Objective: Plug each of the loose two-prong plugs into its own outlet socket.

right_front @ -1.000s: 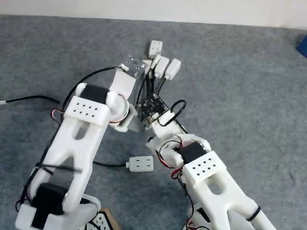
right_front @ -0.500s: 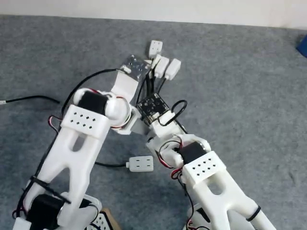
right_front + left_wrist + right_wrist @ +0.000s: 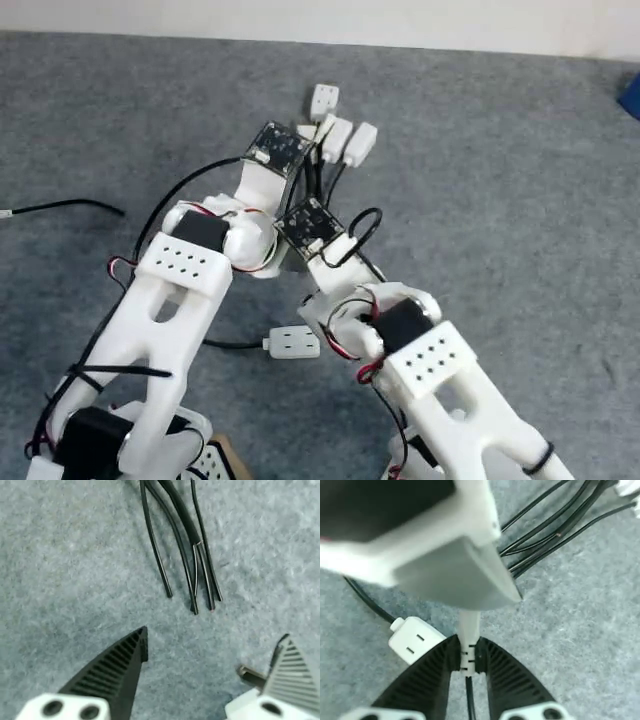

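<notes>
While the right gripper (image 3: 466, 647) clamps its fingers (image 3: 432, 677) on a plug (image 3: 468, 625), the spread, empty left gripper (image 3: 215, 635) crowds close; bumping may twist it loose.

Black cables (image 3: 181, 511) just beyond left tool (image 3: 215, 635)

The counter (image 3: 560, 330) carries a grey, felt-like mat (image 3: 520, 200) of short, mottled pile, and the wrist views show the same surface close up. A pale strip (image 3: 400, 18) runs along the far edge; whether it is wall or bare surface cannot be told. A blue object (image 3: 633, 95) intrudes at the far right edge. A tan corner (image 3: 222, 447) shows at the near edge. Lighting is even and the shadows are soft.
</notes>
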`<control>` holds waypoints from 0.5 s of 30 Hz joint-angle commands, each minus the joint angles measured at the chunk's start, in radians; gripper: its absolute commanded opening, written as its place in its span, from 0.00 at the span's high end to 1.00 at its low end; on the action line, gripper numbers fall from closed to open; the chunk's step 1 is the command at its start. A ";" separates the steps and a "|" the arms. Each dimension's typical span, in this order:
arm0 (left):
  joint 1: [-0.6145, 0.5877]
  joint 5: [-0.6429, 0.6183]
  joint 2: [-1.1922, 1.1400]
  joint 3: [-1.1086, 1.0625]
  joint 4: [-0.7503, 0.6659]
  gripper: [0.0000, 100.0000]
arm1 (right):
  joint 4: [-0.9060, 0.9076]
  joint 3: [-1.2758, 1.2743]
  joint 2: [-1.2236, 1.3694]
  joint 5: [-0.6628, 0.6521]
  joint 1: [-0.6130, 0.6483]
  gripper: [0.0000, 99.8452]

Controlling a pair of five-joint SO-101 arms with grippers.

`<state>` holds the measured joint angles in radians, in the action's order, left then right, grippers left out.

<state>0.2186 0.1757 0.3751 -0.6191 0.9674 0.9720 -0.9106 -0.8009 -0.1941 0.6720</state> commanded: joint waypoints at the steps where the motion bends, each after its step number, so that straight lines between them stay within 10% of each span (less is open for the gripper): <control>1: 0.010 -0.006 0.027 -0.027 -0.011 0.63 | 0.065 0.134 -0.076 -0.006 -0.008 0.99; 15: -0.001 -0.005 0.030 -0.074 -0.012 0.63 | 0.114 0.231 -0.073 -0.026 -0.050 0.99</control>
<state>0.2186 0.1726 0.4012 -0.6790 0.9551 1.0764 -0.7772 -0.8301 -0.2064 0.6705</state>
